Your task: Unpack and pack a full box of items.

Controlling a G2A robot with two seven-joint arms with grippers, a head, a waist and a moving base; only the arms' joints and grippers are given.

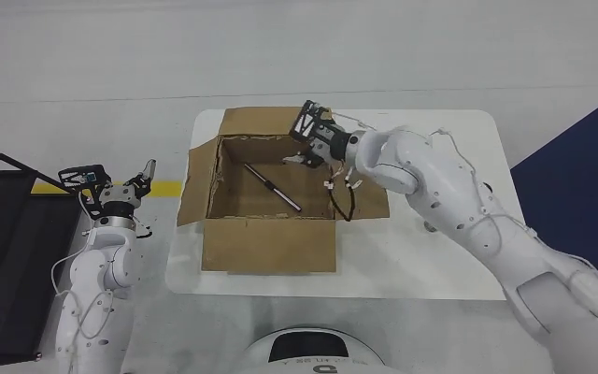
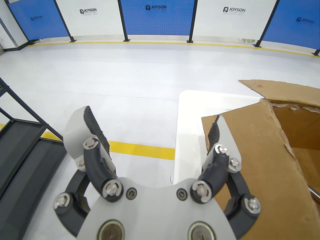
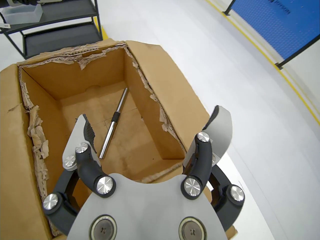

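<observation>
– box (image 1: 266, 245) sat open on the table (image 1: 448, 243), a rod (image 1: 273, 187) flat inside.
– yeah, right gripper (image 3: 150, 112) hung spread over its rim, left gripper (image 2: 152, 112) spread too, beside the table.

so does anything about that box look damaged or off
The cardboard box has ragged top edges: torn paper hangs crumpled along the rim, worst on one side. Otherwise there is just a metal rod lying diagonally on its floor.
</observation>
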